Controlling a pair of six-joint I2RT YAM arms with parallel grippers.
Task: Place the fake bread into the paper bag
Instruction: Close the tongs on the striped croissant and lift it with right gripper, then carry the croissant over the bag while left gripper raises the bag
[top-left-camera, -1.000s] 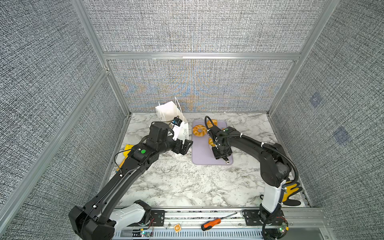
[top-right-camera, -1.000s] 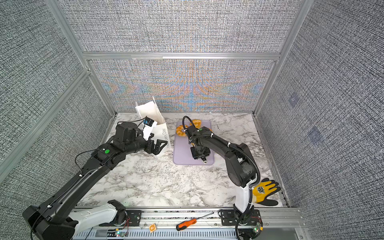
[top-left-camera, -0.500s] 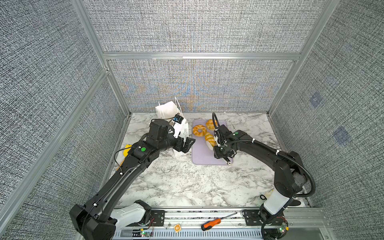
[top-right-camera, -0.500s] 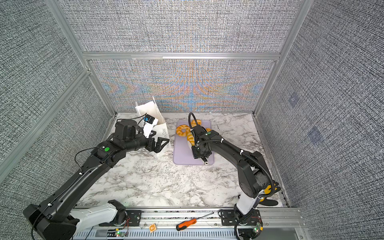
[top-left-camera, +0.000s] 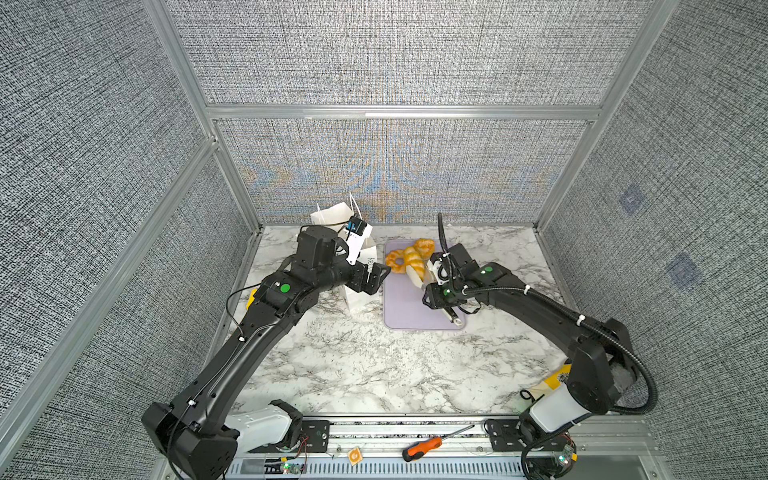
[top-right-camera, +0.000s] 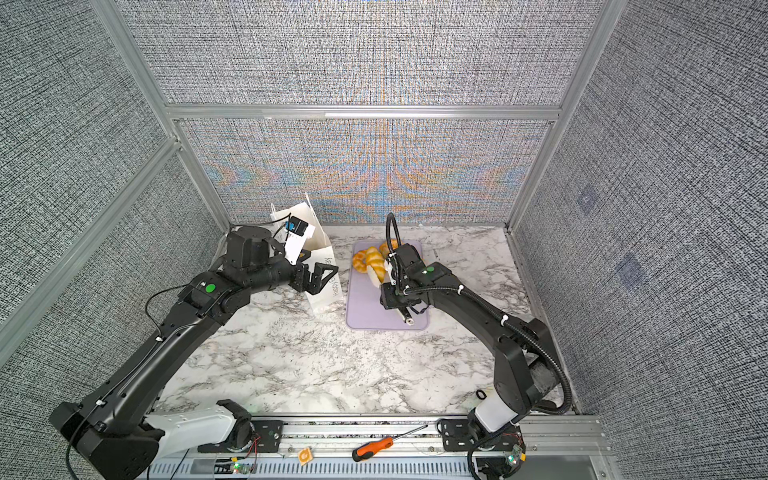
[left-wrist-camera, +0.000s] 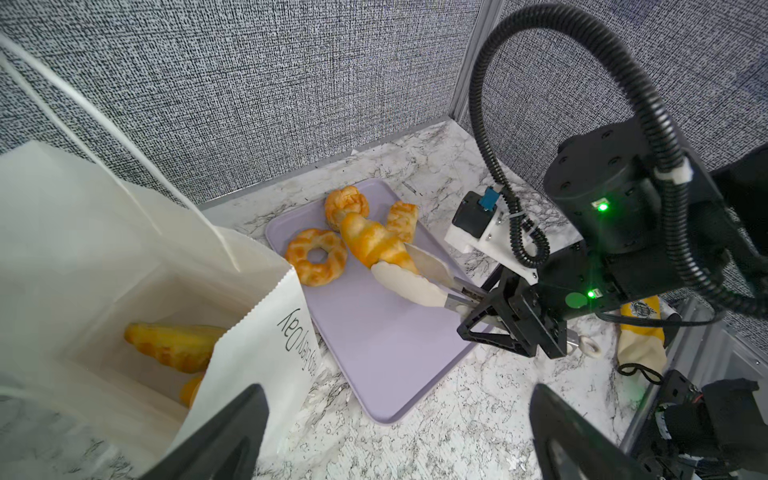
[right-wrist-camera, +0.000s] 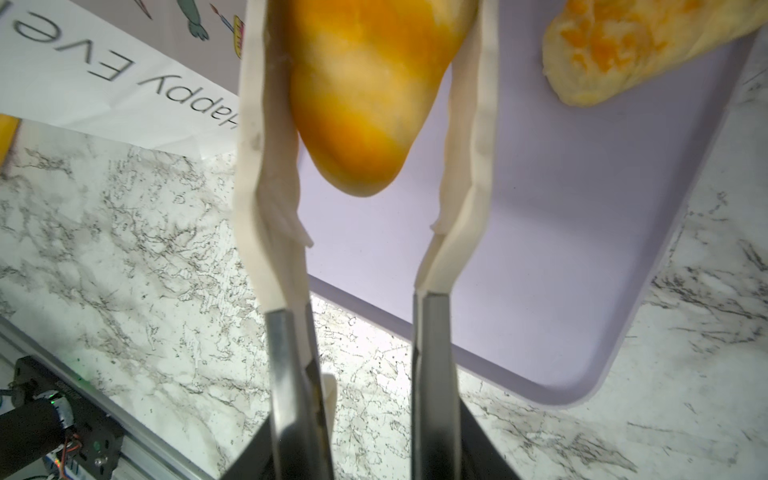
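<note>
At the left of the left wrist view the paper bag (left-wrist-camera: 249, 332) stands open with a golden pastry (left-wrist-camera: 174, 347) already lying at its bottom. The left gripper (top-right-camera: 324, 280) hangs just in front of the bag, spread as wide as it goes and empty, much where it was a second ago. Further right, on the lilac tray (left-wrist-camera: 374, 353), the ring (left-wrist-camera: 299, 266) has not stirred. The change is beside it. A second ago the striped croissant (left-wrist-camera: 374, 245) sat lower in the frame, half hidden under the right arm. Now it is pinched between the white blades of the tongs (left-wrist-camera: 411, 282) and overlaps the round roll (left-wrist-camera: 347, 203). At the right, the right gripper (left-wrist-camera: 511, 320) is clamped on the tongs' metal handles. The pick looks made; I judge that the carry leftward to the bag's mouth remains.
</note>
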